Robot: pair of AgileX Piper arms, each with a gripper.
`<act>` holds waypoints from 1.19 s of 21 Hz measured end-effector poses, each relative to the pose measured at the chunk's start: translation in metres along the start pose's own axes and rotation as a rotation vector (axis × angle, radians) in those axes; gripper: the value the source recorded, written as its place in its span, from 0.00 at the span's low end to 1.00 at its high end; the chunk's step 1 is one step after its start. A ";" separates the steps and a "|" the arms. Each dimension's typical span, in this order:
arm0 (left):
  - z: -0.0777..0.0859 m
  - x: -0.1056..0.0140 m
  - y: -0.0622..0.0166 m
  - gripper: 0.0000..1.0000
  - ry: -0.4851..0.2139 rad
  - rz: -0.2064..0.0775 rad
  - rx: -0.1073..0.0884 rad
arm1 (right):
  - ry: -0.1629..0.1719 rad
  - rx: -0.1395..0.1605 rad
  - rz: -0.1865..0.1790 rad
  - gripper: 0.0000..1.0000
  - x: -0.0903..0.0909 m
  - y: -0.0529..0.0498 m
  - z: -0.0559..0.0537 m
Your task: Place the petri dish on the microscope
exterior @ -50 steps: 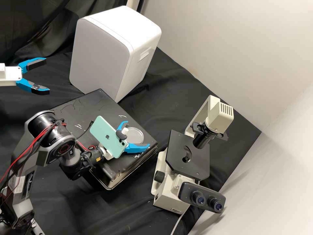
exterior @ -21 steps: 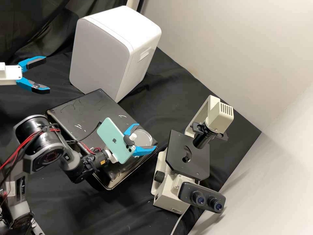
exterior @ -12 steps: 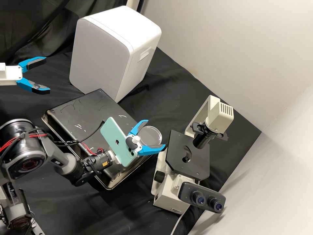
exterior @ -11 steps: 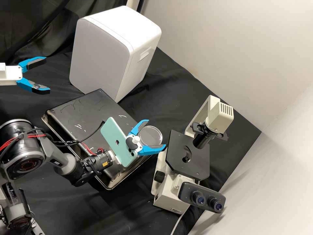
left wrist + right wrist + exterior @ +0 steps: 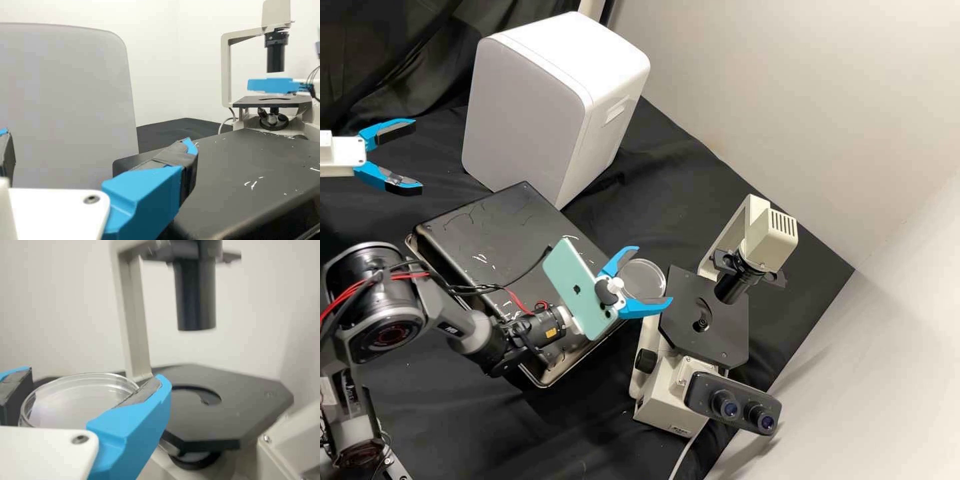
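one petri dish (image 5: pixel 75 400) hangs clamped in right tool (image 5: pixel 650 279) by microscope (image 5: pixel 710 333); left tool (image 5: pixel 412 157) wide.

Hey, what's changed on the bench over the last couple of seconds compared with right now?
The right arm's jaws, shut on the clear round plastic petri dish, carried it off the flat black metal tray and across toward the black stage of the white microscope. It is now just short of the stage. The left arm's open jaws, the microscope and the tall white box stayed put.
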State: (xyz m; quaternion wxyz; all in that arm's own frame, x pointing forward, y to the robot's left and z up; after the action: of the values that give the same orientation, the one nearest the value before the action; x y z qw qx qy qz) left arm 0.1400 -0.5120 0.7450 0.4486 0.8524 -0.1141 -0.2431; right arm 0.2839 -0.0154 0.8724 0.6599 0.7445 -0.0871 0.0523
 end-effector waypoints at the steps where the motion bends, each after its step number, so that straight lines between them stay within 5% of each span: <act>1: 0.001 0.000 -0.0001 1.00 -0.003 -0.001 -0.001 | -0.016 0.000 -0.011 0.00 0.006 -0.001 0.003; 4: 0.001 0.000 -0.0002 1.00 -0.006 -0.001 -0.001 | -0.059 -0.001 -0.026 0.00 0.020 -0.002 0.013; 18: 0.003 0.001 -0.0027 1.00 -0.013 -0.016 -0.002 | -0.116 0.003 0.060 0.00 0.048 0.023 0.042; 25: 0.002 0.001 -0.0027 1.00 -0.010 -0.015 -0.002 | -0.137 0.013 0.055 0.00 0.062 0.021 0.054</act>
State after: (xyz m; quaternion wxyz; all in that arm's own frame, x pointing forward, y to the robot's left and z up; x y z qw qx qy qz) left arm 0.1392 -0.5123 0.7415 0.4468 0.8516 -0.1097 -0.2510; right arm 0.3385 -0.0752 0.8981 0.6457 0.7480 -0.1521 0.0197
